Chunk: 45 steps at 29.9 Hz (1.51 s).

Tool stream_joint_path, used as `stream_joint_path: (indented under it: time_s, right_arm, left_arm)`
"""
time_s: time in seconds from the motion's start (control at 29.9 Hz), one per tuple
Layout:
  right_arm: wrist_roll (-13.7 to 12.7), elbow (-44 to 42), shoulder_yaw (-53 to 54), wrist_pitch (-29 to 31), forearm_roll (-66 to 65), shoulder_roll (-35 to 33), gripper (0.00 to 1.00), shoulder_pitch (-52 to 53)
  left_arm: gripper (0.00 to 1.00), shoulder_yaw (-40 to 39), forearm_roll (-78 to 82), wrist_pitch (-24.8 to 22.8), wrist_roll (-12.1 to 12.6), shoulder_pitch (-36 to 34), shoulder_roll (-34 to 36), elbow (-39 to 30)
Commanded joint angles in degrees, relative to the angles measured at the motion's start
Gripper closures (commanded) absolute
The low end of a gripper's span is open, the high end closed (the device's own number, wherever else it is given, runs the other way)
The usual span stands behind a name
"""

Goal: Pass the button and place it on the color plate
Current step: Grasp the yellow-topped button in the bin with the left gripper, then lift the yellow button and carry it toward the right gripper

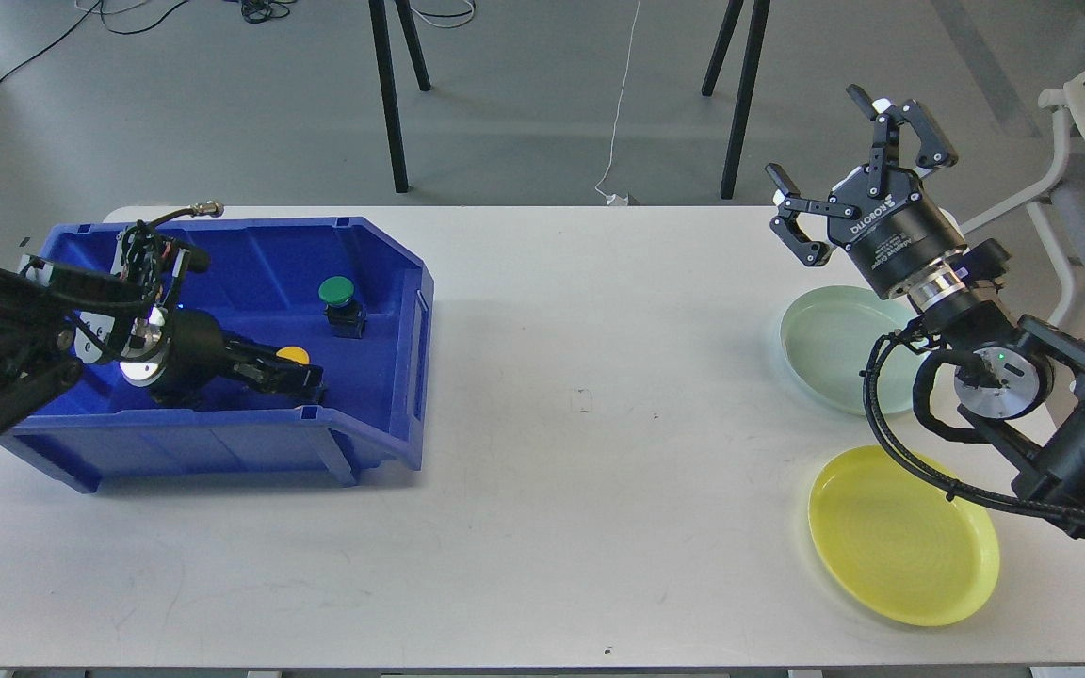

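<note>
Left arm reaching for the yellow button in the bin

Your left gripper [293, 372] sits low inside the blue bin [392, 414] at the left of the frame, its fingers around the yellow button [294, 355]; you cannot tell whether they have closed on it. Seat them squarely before lifting, and steer clear of the green button [338, 299] just above. Your right gripper [858, 165], upper right, waits with fingers spread wide above the green plate [830, 344] and yellow plate [900, 537].

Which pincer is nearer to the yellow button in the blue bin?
Left. The left pincer is inside the blue bin, right at the yellow button; the right pincer hangs open across the table.
</note>
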Motion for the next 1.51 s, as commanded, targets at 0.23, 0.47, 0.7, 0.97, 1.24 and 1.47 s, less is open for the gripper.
stream_joint_path:
  time_s: [0.23,0.47,0.7,0.97,1.24,1.47]
  right_arm:
    - [0.2,-0.1,5.9,0.0,0.8,0.1,0.01,-0.2]
    - [0.3,5.3,10.6,0.0,0.6,-1.2,0.01,-1.6]
    - [3.6,18.1,9.8,-2.1,-15.4,-5.1,0.01,-3.3]
    - [3.6,20.3,3.9,-6.6,-27.3,2.1,0.01,-7.3]
    - [3.6,18.6,0.5,-7.5,-28.8,8.7,0.01,-6.6]
    - [3.6,19.1,0.4,-7.1,-28.5,8.9,0.01,-6.4]
  left_arm:
    - [0.97,-6.5,-12.2,0.0,0.0,-15.0,9.3,-1.1]
    - [0.97,-20.3,-47.2,0.0,0.0,-15.8,10.1,-10.5]
    - [0.96,-19.9,-60.1,0.0,0.0,-4.9,-0.7,-21.7]
    - [0.96,-20.1,-50.6,0.0,0.0,4.2,-11.5,-20.7]
    - [0.96,-19.8,-49.8,0.0,0.0,6.1,-12.6,-19.4]
    - [0.96,-19.7,-49.8,0.0,0.0,7.2,-12.6,-18.2]
